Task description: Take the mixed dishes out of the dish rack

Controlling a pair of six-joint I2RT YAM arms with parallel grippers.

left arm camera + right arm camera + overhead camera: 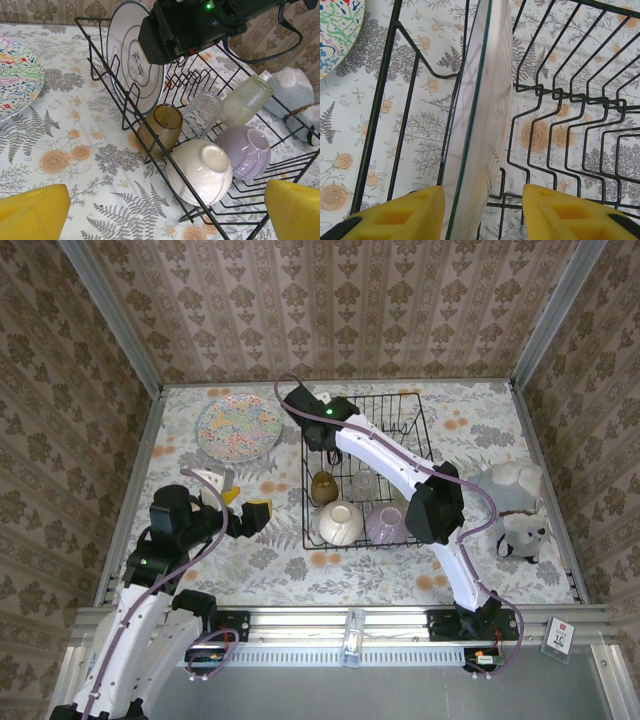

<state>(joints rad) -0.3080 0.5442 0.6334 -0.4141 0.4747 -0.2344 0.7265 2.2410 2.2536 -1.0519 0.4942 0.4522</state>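
two yellow pads [400,212] of my right gripper [482,210] stand open astride the upright round white plate [490,90], edge-on between them; left gripper [162,210] gapes wide, farther off.

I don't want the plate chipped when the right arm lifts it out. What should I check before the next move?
1. Right gripper straddles the upright white plate: ok.
2. Fingers clamped on the plate: not ok, a gap shows beside one finger.
3. Plate stands on edge between the tines of the dish rack: ok.
4. Amber cup apart from the plate: cannot tell, it lies close to the plate's lower edge.
5. Left gripper open, holding nothing, outside the rack: ok.
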